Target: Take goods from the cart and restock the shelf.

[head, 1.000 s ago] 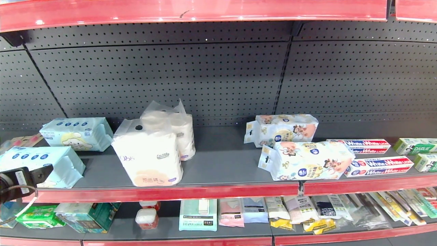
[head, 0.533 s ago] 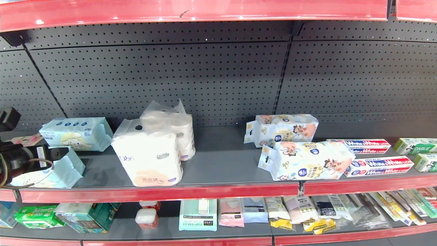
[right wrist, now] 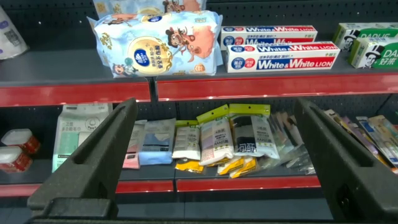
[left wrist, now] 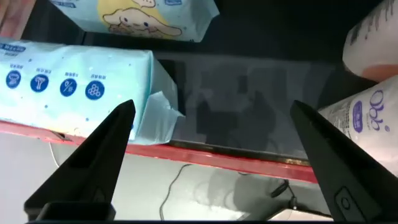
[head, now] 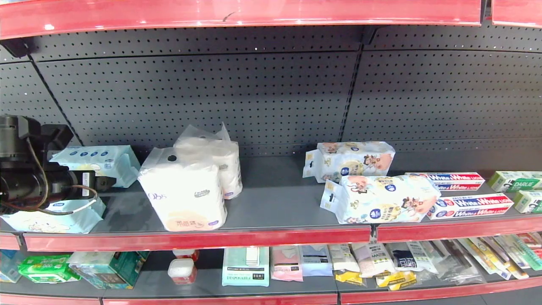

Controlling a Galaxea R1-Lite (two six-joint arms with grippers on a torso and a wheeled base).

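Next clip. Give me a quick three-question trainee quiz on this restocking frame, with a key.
1. True or false: the left pincer and the right pincer each grip goods.
2. How many red-white-blue toothpaste boxes lie on the middle shelf? A one, B two, C four.
3. Fill in: the cartoon-printed packs lie to the robot's ____ of the toilet roll packs.
Key: 1 false, both open and empty; 2 B; 3 right.

Grey shelf, tissue packs, toothpaste boxes
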